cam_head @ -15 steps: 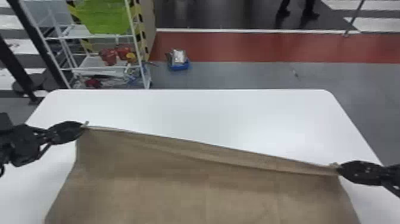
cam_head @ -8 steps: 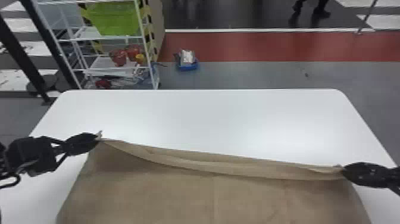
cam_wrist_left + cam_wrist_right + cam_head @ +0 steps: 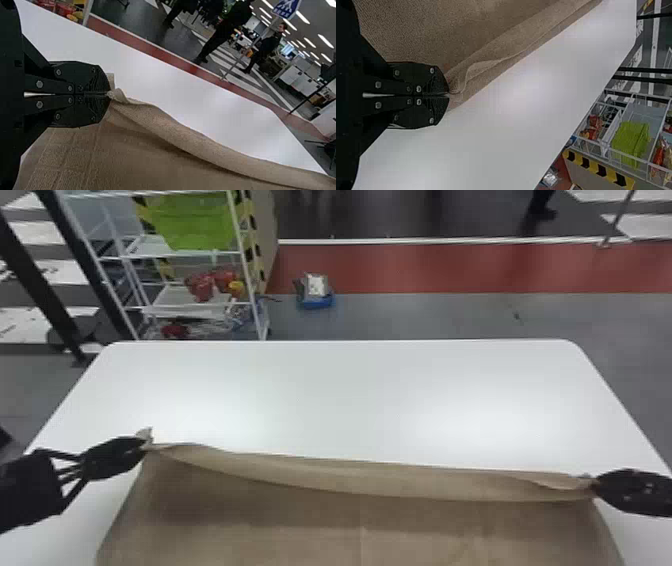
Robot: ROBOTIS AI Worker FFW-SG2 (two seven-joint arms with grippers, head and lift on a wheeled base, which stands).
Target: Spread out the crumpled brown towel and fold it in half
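In the head view the brown towel [image 3: 360,520] is spread wide over the near part of the table, its far edge curled over between both grippers. My left gripper [image 3: 145,443] is shut on the towel's far left corner, a small tip poking up past the fingers. At the far right corner my right gripper [image 3: 594,485] is shut on the cloth. The left wrist view shows the left gripper [image 3: 109,94] pinching the towel [image 3: 166,130]. The right wrist view has the right gripper [image 3: 448,95] closed on the towel [image 3: 455,43], a wavy fold leading away.
The white table [image 3: 350,400] extends beyond the towel's far edge. Past it on the floor are a white rack [image 3: 190,307] with a green basket [image 3: 195,222] at the left and a blue container [image 3: 315,301].
The head view has shifted, so the scene sits farther right. The left gripper appears slightly lower and farther from the right one. The towel's far edge now sags and curls over more.
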